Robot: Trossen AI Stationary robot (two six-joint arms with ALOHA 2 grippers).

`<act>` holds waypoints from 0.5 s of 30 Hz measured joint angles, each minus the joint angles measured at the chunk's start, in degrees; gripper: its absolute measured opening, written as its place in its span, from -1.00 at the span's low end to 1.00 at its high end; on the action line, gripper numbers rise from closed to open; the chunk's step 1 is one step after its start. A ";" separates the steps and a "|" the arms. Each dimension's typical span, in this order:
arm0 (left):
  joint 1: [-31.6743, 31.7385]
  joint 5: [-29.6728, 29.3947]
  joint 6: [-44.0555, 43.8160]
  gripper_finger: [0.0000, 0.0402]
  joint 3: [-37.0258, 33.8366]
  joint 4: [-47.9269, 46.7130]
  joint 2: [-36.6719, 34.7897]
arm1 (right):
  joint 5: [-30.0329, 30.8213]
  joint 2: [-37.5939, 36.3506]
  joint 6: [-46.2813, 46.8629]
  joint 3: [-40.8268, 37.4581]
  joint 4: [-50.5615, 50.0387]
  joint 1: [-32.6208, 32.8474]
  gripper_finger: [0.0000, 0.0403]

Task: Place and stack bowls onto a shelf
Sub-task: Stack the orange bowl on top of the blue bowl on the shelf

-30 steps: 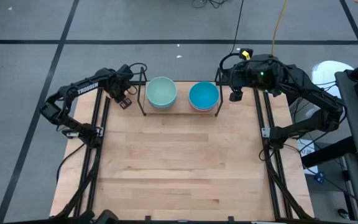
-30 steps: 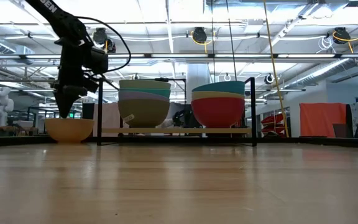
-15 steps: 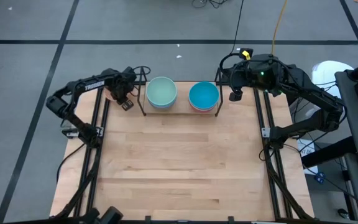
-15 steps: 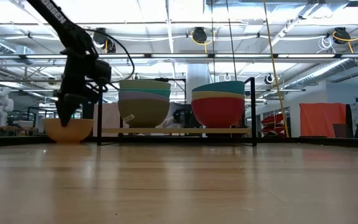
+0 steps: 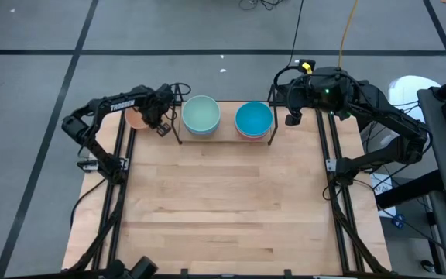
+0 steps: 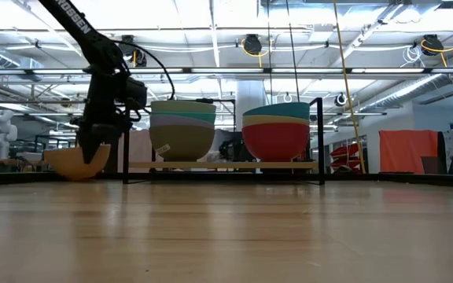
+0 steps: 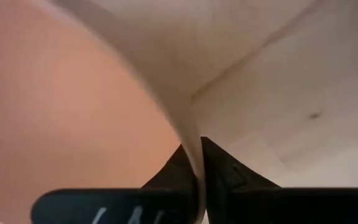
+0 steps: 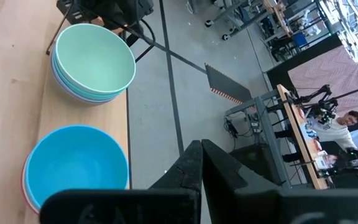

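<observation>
The shelf [image 5: 224, 138] is carrying two stacks at the table's far edge: the left stack [image 6: 182, 130] is topped by the mint bowl [image 5: 200, 115], the right stack [image 6: 276, 131] by a teal bowl [image 5: 253, 119]. The low view is showing several rims in each stack, though the exact count in either cannot be told. One orange bowl [image 6: 77, 162] is sitting off the shelf, just beside its left end, and is tilting with one side raised off the table [image 5: 223, 209]. Judged from this layout, most of the stacking is done and this bowl is the one piece left to place (presumably on one of the two stacks). The left gripper [image 7: 197, 168] is pinching the orange bowl's rim, one finger inside the bowl and one outside, with the jaws drawn together on the thin wall. The wrist view is confirming the wall running straight between the fingertips. The right gripper [image 8: 202, 152] is waiting off the shelf's right end, near the table's far right corner, with its fingers together and holding nothing.
</observation>
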 joint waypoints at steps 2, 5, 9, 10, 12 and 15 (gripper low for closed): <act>-0.67 -0.59 -1.09 -0.96 1.12 -1.63 -0.30 | 0.00 0.00 0.01 0.01 0.00 0.00 -1.00; -1.62 -2.48 -1.32 -0.96 4.29 -4.19 -1.44 | 0.00 0.00 0.03 0.00 0.00 0.02 -1.00; -2.56 -3.87 -1.96 -0.96 10.29 -9.79 -3.74 | 0.01 0.00 0.28 0.01 0.00 0.01 -1.00; -3.08 -4.08 -2.13 -0.96 12.18 -11.12 -4.38 | 0.00 0.00 0.62 0.02 0.02 0.00 -1.00; -4.33 -5.19 -1.97 -0.96 16.16 -14.52 -5.90 | 0.00 0.00 1.24 0.01 0.31 0.01 -1.00; -7.43 -6.82 -0.09 -0.96 22.32 -20.23 -7.85 | 0.00 0.00 1.32 0.02 0.28 0.00 -1.00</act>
